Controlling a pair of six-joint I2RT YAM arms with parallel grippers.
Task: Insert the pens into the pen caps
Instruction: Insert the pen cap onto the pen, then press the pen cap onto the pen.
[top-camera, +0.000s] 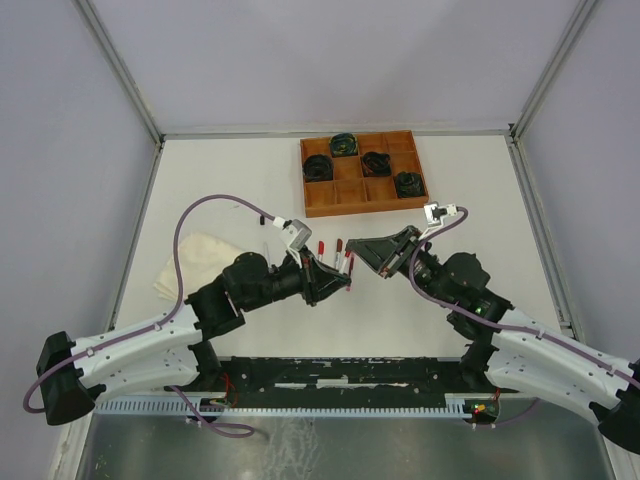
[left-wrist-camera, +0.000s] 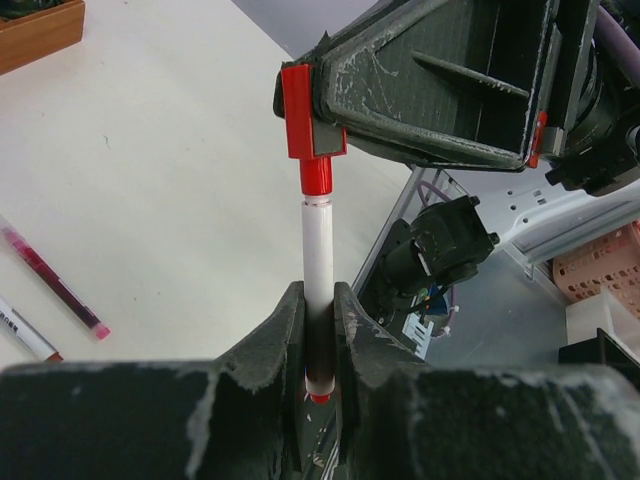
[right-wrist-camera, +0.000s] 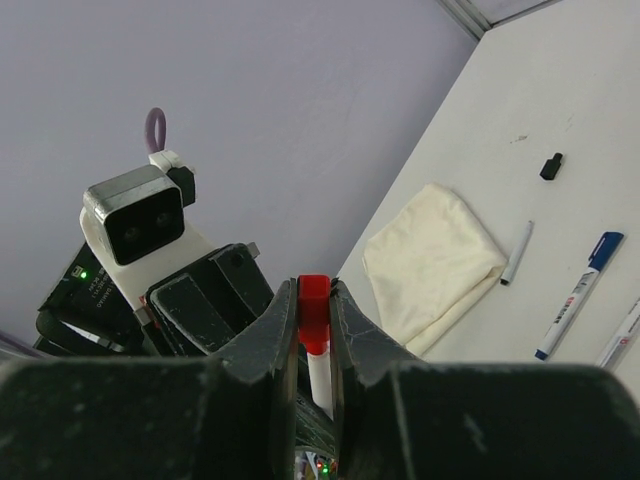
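While the left claw (left-wrist-camera: 317, 300) is clamped on the lower barrel of a white pen (left-wrist-camera: 318, 235), the right claw (right-wrist-camera: 314, 292) is clamped on a red cap (left-wrist-camera: 303, 122) at the pen's far end. Both are held in the air above the table (left-wrist-camera: 180, 180), between the two arms. Pen and cap stand in one line, with the pen's red collar meeting the cap's mouth. The tip seems to be partly inside, though the right claw hides how deep. More pens (left-wrist-camera: 55, 285) lie flat on the table, well apart from the held one. In the right wrist view a cream cloth (right-wrist-camera: 435, 260) lies on the table, with a blue-capped pen (right-wrist-camera: 578, 295) and a small black cap (right-wrist-camera: 551, 166) near it. A wooden tray (top-camera: 350, 192) sits at the table's far side.
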